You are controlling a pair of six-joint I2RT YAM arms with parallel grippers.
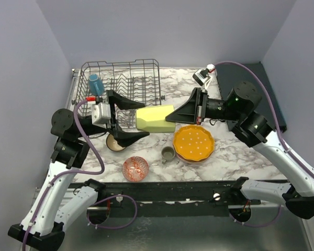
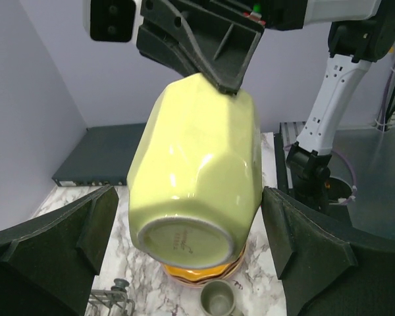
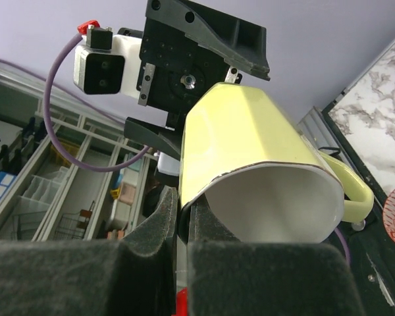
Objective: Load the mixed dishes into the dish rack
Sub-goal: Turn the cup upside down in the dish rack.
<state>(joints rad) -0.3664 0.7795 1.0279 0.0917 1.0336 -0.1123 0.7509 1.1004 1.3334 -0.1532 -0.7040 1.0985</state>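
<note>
The yellow-green mug (image 1: pixel 154 118) hangs on its side in the air, just right of the dish rack (image 1: pixel 120 78). My right gripper (image 1: pixel 171 119) is shut on its rim, one finger inside and one outside (image 3: pixel 183 204). My left gripper (image 1: pixel 145 120) is open, and its fingers (image 2: pixel 296 237) stand on either side of the mug's base (image 2: pixel 184 240) without touching it. A blue mug (image 1: pixel 96 83) sits in the rack's left end. On the table lie the orange dotted plate (image 1: pixel 193 143), the small grey cup (image 1: pixel 168 153), the red-patterned bowl (image 1: pixel 135 168) and a cream bowl (image 1: pixel 115 142) with a brownish rim, which is half hidden under the left gripper.
A dark flat tray (image 1: pixel 267 89) lies at the back right by the wall. The rack's near corner (image 2: pixel 112 296) shows below the left gripper. Side walls close in on the marble table (image 1: pixel 240 157) on the left and right.
</note>
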